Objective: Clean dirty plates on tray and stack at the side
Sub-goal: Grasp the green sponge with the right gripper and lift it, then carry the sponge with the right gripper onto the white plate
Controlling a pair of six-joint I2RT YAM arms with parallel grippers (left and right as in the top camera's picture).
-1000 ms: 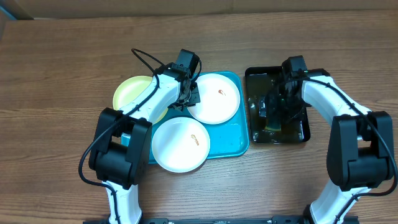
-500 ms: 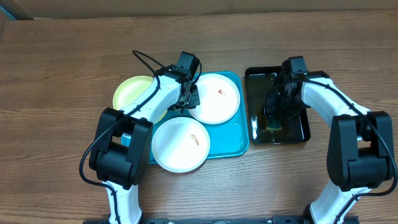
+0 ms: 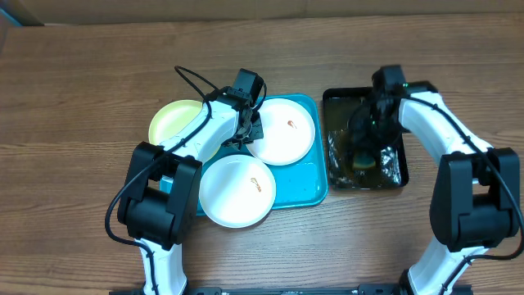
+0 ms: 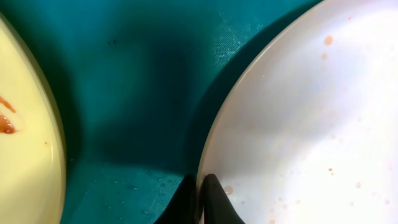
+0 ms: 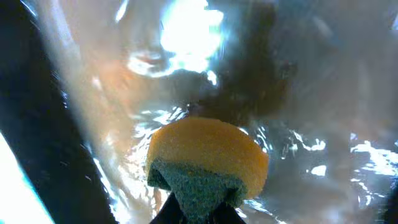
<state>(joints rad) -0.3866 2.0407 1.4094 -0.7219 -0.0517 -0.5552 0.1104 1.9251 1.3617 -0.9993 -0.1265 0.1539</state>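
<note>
Plainly, all three plates point(image 3: 239, 190) lie on the turquoise tray point(image 3: 309, 187), each showing an orange smear. None is stacked at the side, so the cleaning looks barely begun. The left fingers point(image 4: 205, 190) are pinched shut on the rim of the far white plate point(image 3: 282, 129). The right fingers point(image 5: 196, 214) are clamped on a yellow sponge point(image 5: 205, 155) in the wet black tray point(image 3: 326, 123) alongside, on the table point(image 3: 82, 82).

A small black tray point(image 3: 337, 95) is being carried by the brown wooden worktop point(image 3: 82, 98). Murky water point(image 5: 323, 93) is being held inside it, and light is being thrown back off its ripples. A wet yellow sponge point(image 5: 208, 158) with a rough green side is being seen just over the water.
</note>
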